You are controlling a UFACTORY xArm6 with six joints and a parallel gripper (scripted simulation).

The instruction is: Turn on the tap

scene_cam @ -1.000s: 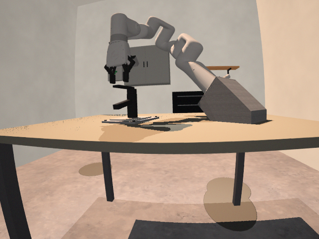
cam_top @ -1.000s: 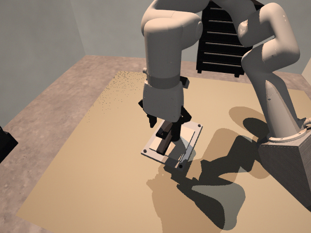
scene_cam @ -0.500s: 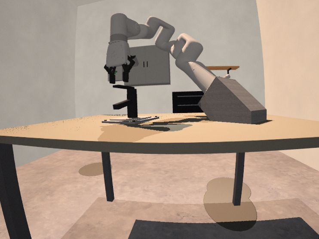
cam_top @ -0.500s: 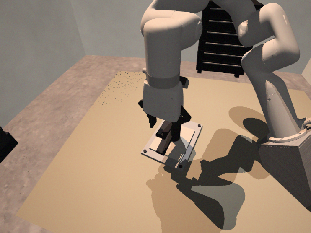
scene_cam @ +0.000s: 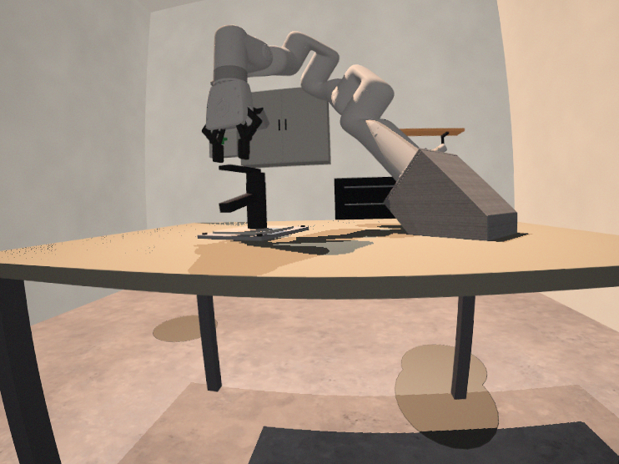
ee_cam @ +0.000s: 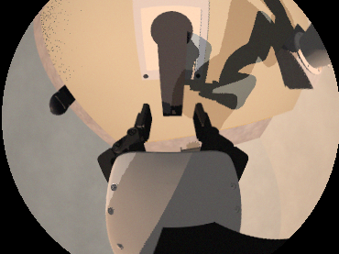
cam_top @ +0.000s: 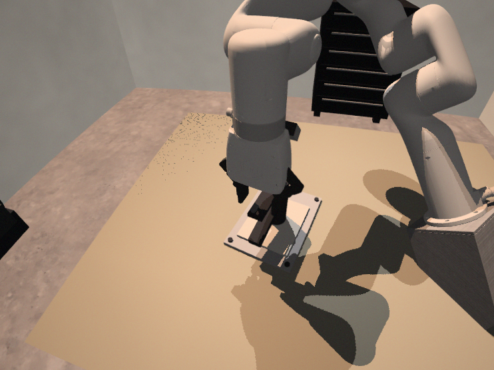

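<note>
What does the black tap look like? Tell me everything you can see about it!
The tap is a dark, round upright post standing on a flat pale base plate with dark screws at its corners, on the tan table. A flat lever runs level across its top, and a shorter spout sticks out lower down on the same side. It looks like matte dark metal. Nothing touches it: the open tool hangs just above the lever's free end, fingers pointing down.

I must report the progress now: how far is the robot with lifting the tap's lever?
Done: the gripper hangs open above the lever's free end. In hand: nothing; the fingers touch nothing. Left: everything; the lever lies level on the tap, so it must be reached and lifted fully.
</note>
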